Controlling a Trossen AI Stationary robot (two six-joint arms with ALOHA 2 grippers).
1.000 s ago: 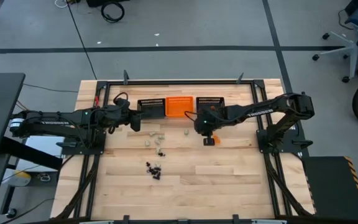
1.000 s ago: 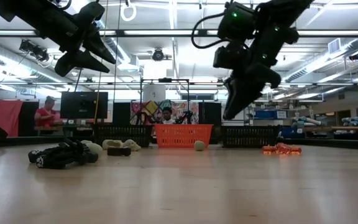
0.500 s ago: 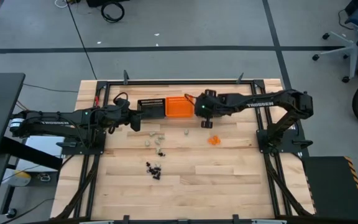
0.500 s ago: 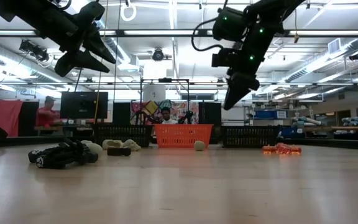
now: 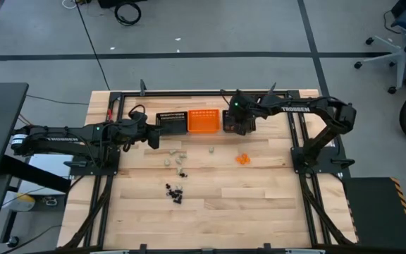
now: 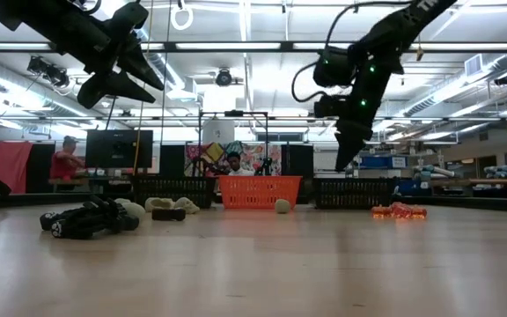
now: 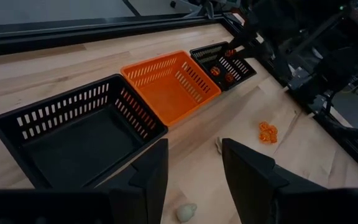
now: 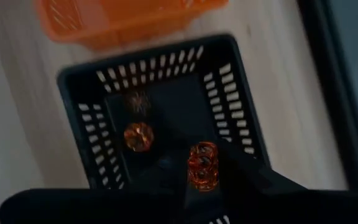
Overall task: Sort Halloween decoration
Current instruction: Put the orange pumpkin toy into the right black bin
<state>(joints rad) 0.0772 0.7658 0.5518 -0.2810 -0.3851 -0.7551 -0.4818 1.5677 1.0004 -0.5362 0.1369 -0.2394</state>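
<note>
Fingers of the right gripper (image 8: 199, 177) are pinching an orange trinket (image 8: 202, 163) over the right black basket (image 8: 84, 96); next we are releasing it. Left gripper (image 7: 194, 168) is waiting, parted and empty.

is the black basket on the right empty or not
Not empty: the right black basket holds orange trinkets, seen through both wrist views.

Overhead, table-level, two wrist cameras
</note>
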